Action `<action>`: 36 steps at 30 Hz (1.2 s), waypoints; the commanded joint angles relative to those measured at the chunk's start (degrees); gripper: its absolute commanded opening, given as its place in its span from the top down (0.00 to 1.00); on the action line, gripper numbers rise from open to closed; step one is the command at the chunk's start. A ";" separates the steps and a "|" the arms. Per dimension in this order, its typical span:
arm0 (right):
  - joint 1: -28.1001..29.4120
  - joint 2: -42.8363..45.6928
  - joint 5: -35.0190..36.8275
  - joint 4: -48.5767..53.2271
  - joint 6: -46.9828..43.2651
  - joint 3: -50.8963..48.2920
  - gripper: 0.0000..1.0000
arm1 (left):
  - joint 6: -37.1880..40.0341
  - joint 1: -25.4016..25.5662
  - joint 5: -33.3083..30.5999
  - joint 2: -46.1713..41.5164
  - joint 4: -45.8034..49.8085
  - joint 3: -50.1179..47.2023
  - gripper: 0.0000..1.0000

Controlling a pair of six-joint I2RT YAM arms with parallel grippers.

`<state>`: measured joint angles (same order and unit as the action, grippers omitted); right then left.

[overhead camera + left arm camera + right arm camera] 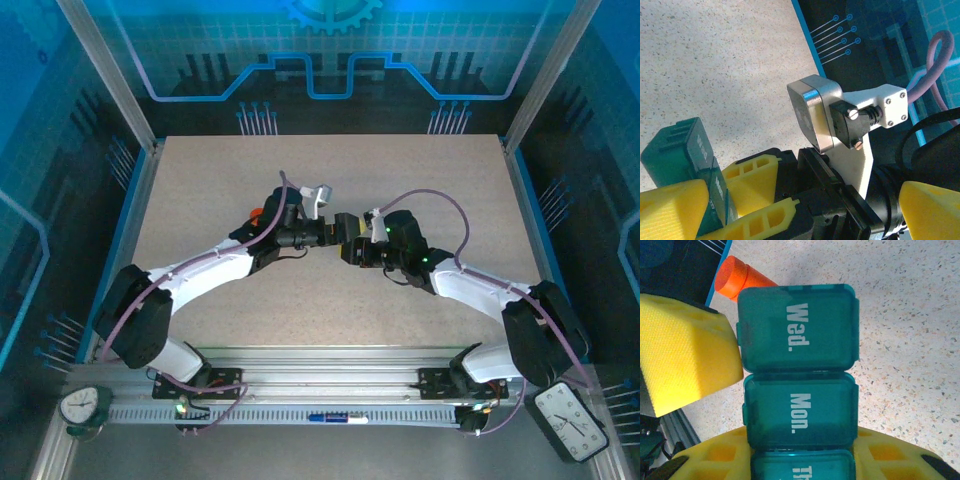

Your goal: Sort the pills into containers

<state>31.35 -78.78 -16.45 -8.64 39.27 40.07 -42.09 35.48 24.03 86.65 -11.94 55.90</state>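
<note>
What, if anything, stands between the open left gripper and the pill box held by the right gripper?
Nothing visible does. The left gripper has one finger right beside the pill box, held by the right gripper; the orange bottle sits beyond it on the table.

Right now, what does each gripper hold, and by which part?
The right gripper clamps the pill box by one end, across its long sides; the left gripper holds nothing.

The dark-teal pill box point(799, 385) is sticking out lengthwise from between the right gripper point(800, 465)'s yellow fingers point(890, 452), square lids sitting shut, white Wed. and Mon. labels facing the wrist camera.
</note>
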 commanded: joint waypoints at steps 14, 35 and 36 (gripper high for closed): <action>-0.06 1.61 1.86 -0.85 0.06 -1.29 0.74 | 2.01 0.78 -8.09 -4.04 2.69 -0.25 0.01; 1.60 2.17 0.74 -1.89 1.11 0.79 0.74 | 0.08 0.79 -6.19 -0.88 0.60 0.62 0.01; 1.66 2.04 0.78 -2.03 1.22 0.79 0.74 | -0.01 0.90 -6.06 -0.71 0.37 0.70 0.01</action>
<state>32.14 -76.99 -15.46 -8.64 39.70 39.09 -41.74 35.97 17.37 85.06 -10.48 56.10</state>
